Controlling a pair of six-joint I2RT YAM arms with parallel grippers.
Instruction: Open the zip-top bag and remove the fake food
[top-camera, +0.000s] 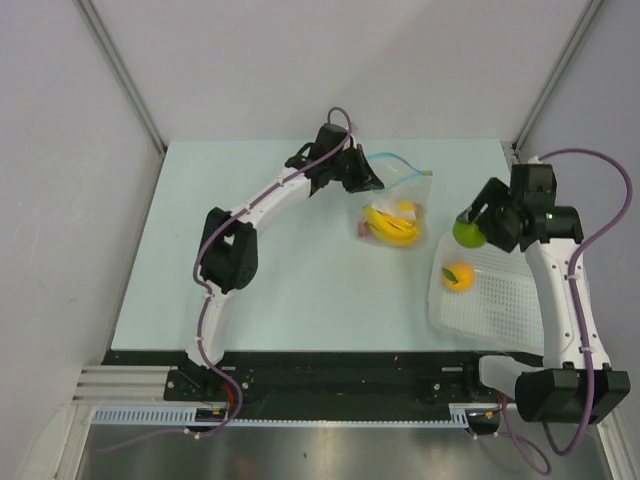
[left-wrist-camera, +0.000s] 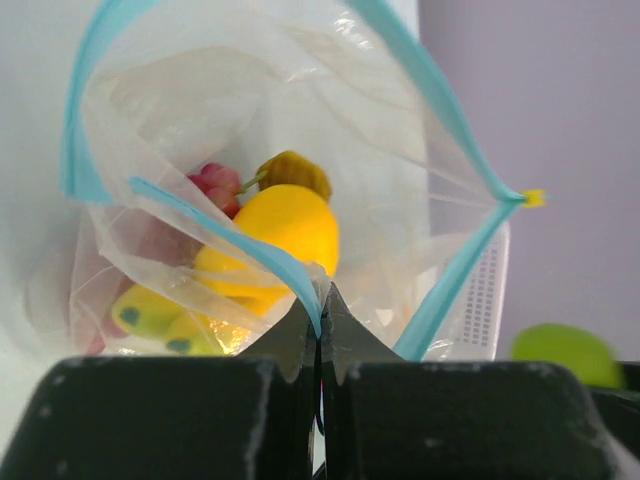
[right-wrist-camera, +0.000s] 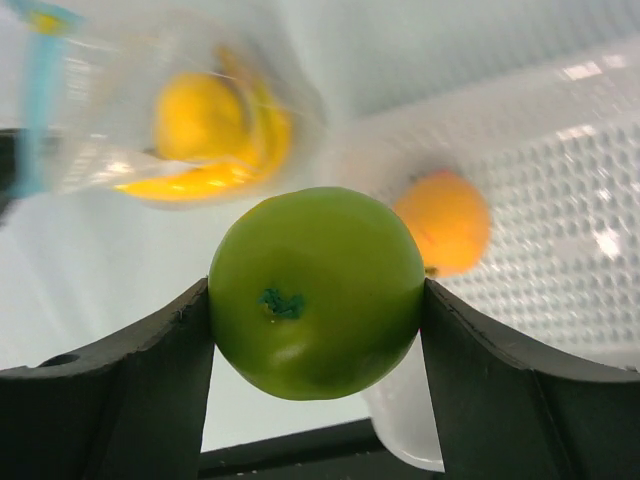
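Arms: white tubular links (top-camera: 560, 290), black boxy joint housings (top-camera: 225, 262)
Cables: purple cords (top-camera: 585, 151) along both arms
Left gripper fingers (left-wrist-camera: 290, 345): matte black, pointed tips
Right gripper fingers (right-wrist-camera: 100, 400): matte black, curved inner faces

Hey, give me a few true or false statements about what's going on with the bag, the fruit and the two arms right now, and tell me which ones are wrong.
1. The right pincer is holding the green apple. True.
2. The orange lies inside the zip-top bag. False: it sits in the white basket.
3. The left pincer is shut on the bag's blue-edged mouth. True.
4. The bag is empty. False: a banana, red berries and other yellow fruit are inside it.
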